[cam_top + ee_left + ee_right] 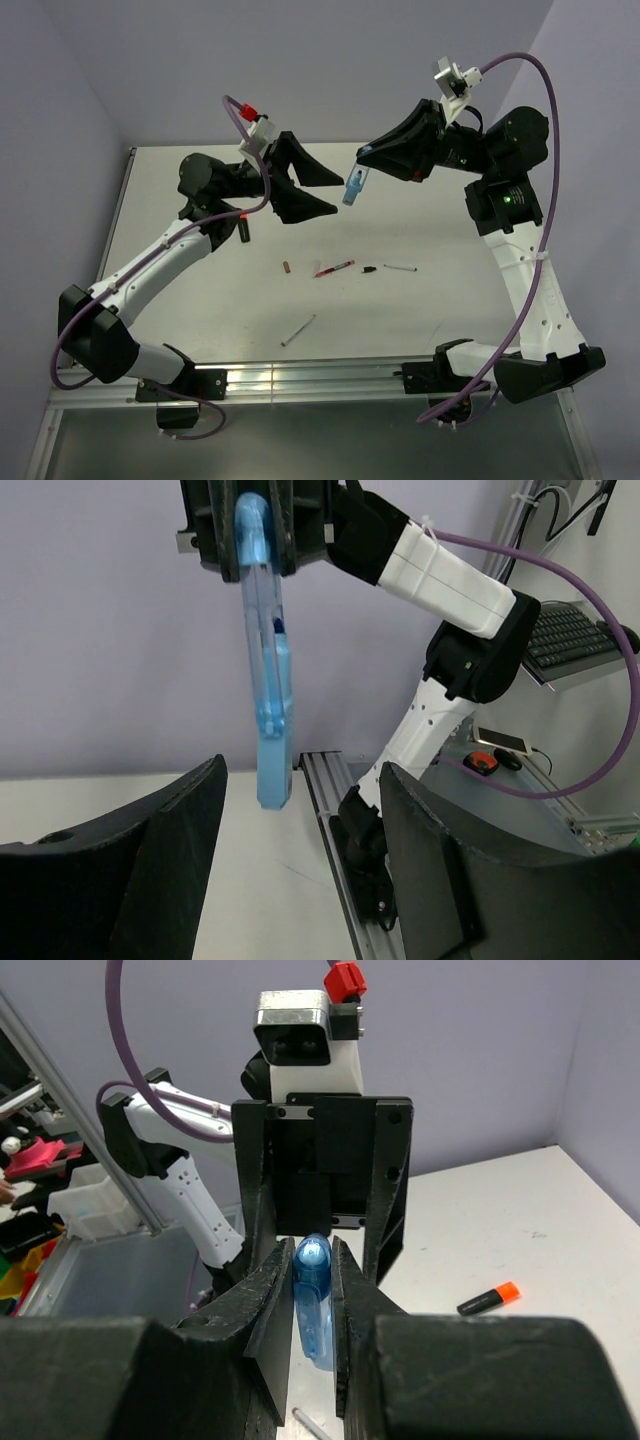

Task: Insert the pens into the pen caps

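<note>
We list the light-blue marker [354,187] held aloft, right gripper [364,160] clenched on it, left gripper [338,197] spread empty just beside it, seemingly for handover.

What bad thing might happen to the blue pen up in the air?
The right hand pinches the blue pen only at its top, high over the table; it might slip and fall. The left hand is open close beside it and might bump it crooked.
</note>
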Robot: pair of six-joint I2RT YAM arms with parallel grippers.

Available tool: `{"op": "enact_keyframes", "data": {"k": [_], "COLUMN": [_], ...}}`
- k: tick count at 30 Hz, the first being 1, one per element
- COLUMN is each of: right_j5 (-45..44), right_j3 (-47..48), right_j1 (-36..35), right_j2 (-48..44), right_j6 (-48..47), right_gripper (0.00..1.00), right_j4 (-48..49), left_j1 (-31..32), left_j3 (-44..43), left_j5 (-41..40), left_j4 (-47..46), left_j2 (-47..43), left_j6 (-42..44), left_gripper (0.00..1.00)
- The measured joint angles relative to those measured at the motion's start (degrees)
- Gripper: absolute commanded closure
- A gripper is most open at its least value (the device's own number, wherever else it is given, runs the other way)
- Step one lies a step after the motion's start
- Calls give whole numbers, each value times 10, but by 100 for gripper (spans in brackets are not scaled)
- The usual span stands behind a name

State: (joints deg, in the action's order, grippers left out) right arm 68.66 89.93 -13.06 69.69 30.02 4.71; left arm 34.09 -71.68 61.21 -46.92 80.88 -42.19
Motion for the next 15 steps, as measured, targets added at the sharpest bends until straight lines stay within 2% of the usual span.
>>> {"op": "enact_keyframes", "data": {"k": [4, 15], "right_j5": [0, 1], "right_j3": [0, 24], "right_j1": [-7, -10], "right_j2": [0, 0], "right_j6": [4, 10], "right_gripper": [100, 100], "right_j4": [1, 5], "left_j1": [7, 36], "left_j3": [-20, -27], "left_j5": [-11, -11], "left_j4": [30, 78], "left_j2": [8, 20], "left_j6": [16, 38], "left_gripper": [34, 49]}}
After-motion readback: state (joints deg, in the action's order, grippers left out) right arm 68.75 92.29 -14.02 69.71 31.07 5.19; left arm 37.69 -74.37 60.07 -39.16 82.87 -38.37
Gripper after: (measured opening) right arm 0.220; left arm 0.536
